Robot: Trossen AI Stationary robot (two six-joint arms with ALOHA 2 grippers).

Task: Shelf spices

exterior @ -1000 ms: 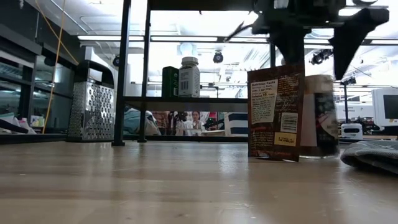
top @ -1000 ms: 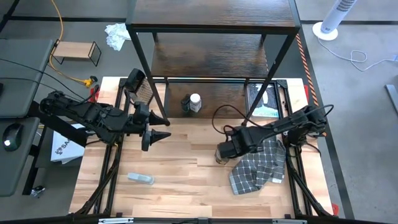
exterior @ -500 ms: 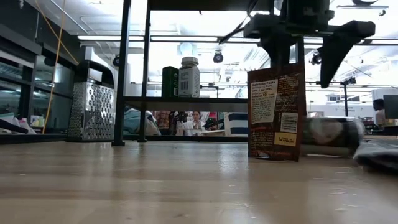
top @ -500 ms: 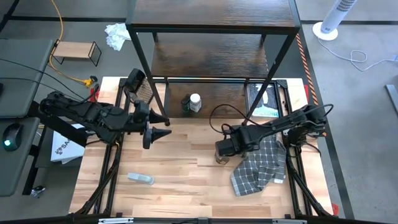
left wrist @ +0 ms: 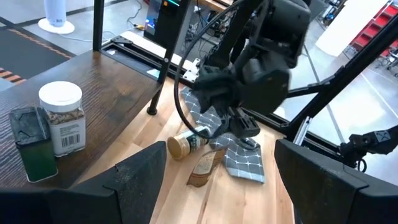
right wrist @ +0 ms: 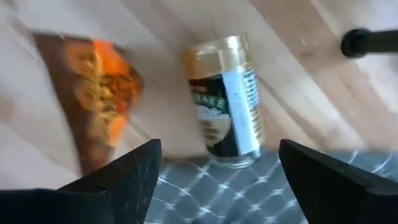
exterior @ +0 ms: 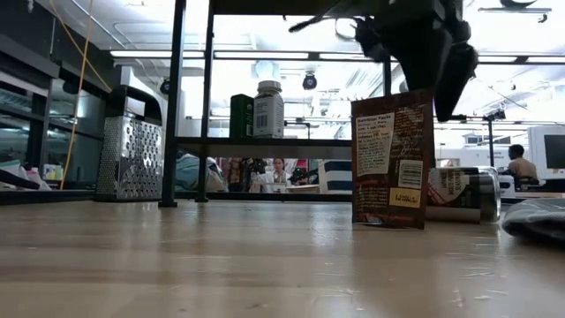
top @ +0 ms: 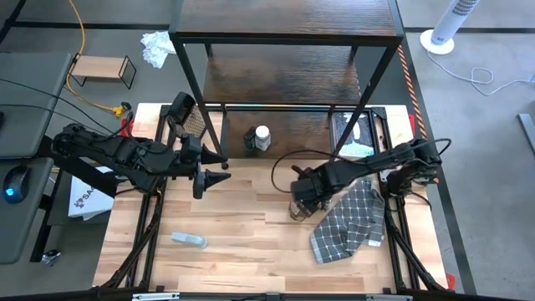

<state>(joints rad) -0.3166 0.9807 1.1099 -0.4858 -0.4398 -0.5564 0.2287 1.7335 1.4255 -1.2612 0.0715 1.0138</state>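
A white-capped jar (top: 262, 136) and a dark jar (top: 249, 140) stand on the lowest board (top: 292, 125) of the dark wood shelf (top: 284, 33). A reddish-brown packet (exterior: 392, 159) stands upright on the table. Behind it a tan-lidded brown jar (right wrist: 227, 99) lies on its side, its base at the edge of a checked cloth (top: 351, 221). My right gripper (top: 305, 191) hangs open just above the jar and packet, touching neither. My left gripper (top: 219, 170) is open and empty at the table's left, pointing toward them. No amber bottle shows.
A metal box grater (top: 188, 117) stands beside the shelf's front left leg. A clear flat plastic object (top: 189, 240) lies near the table's front left. A small light-wood stand (top: 102, 67) sits off the table, far left. The shelf's black legs (top: 359, 125) flank the lowest board.
The tan-lidded jar, upright behind the packet a second ago, has fallen onto its side. My right gripper has turned about above it and drawn a little toward the shelf. The packet has stayed standing.
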